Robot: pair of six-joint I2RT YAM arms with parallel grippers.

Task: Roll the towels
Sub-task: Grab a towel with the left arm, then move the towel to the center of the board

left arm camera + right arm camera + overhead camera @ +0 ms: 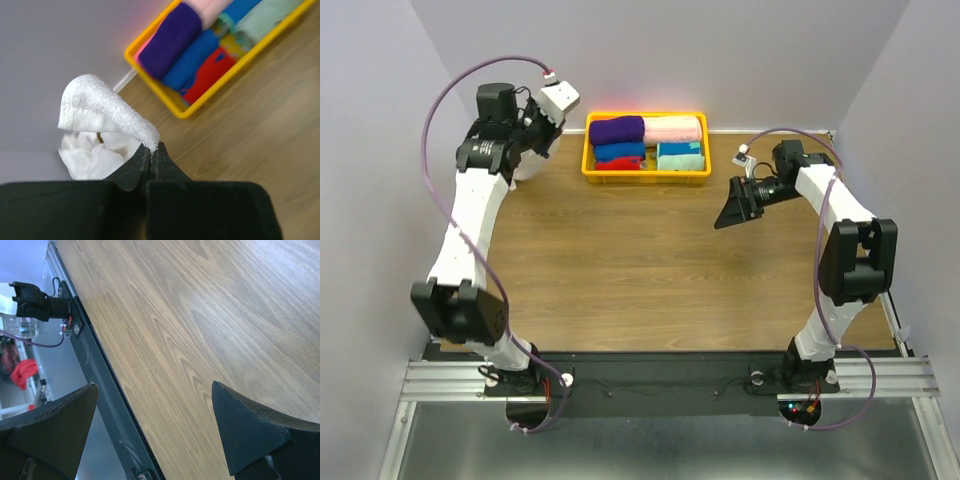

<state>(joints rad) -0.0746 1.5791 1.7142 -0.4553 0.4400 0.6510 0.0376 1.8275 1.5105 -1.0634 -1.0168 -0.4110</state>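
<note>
Pinching white towel (100, 107)

At the far-left corner of the wood-grain desk (640, 260), beside pale walls (720, 50), the left end effector (152, 150) clamps its edge. The purple towel (617, 129) lies rolled in the yellow tray (645, 176); the right end effector (154, 386) hovers spread.

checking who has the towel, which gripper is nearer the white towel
Left. The left gripper is shut on the white towel, far left; the right gripper hangs open over the table, right side.

I'm looking at a wood-grain surface (650, 270) boxed in by plain, pale grey-lilac walls (720, 60) at the back and on both sides. An aluminium rail (440, 380) runs along its near edge. The light is soft and even.
</note>
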